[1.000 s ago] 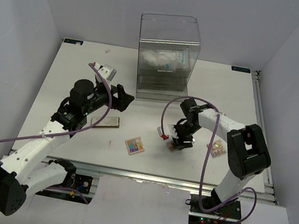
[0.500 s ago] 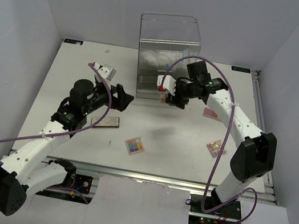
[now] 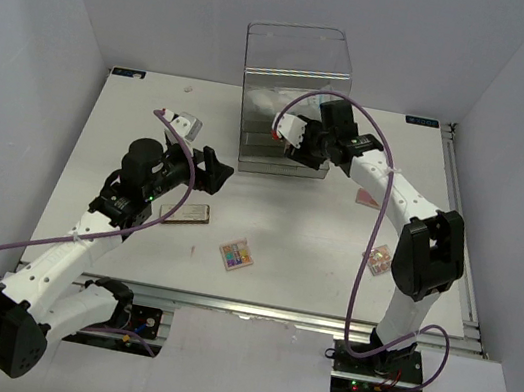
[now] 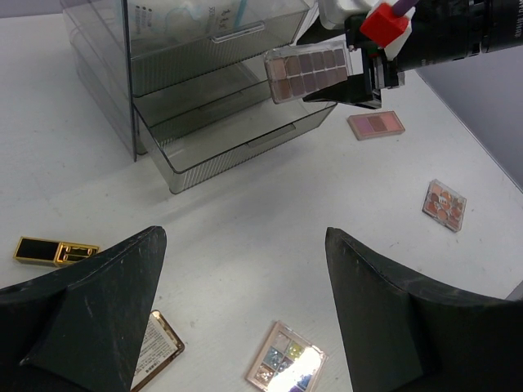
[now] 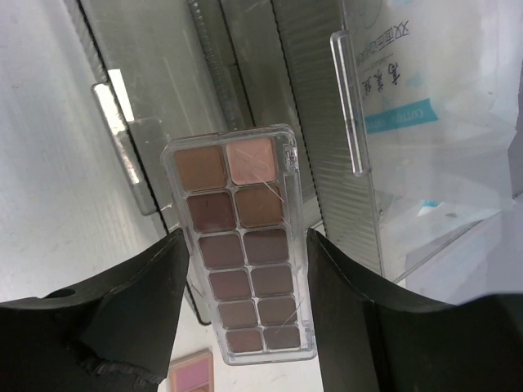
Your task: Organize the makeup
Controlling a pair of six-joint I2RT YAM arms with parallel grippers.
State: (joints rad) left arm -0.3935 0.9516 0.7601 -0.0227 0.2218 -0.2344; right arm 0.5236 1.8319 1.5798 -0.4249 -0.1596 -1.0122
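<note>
My right gripper (image 5: 245, 273) is shut on a long clear eyeshadow palette (image 5: 241, 245) of brown shades, held by its long sides. It hangs in the air just in front of the clear drawer box (image 3: 293, 90), above the pulled-out lower drawer (image 4: 237, 135). From the left wrist view the palette (image 4: 309, 72) sticks out of the right gripper (image 4: 359, 75). My left gripper (image 4: 245, 237) is open and empty above the table, left of the box. Below it lie a colourful palette (image 4: 286, 366) and a bronze compact (image 4: 155, 347).
A pink blush palette (image 3: 370, 197) and a small square palette (image 3: 380, 259) lie on the right side of the table. A gold-and-black case (image 4: 55, 251) lies left of the box. White-blue packets (image 5: 400, 90) fill the upper drawer.
My right arm has lifted the brown palette from the middle of the table and carried it back to the front of the drawer box. The left arm has not moved.
</note>
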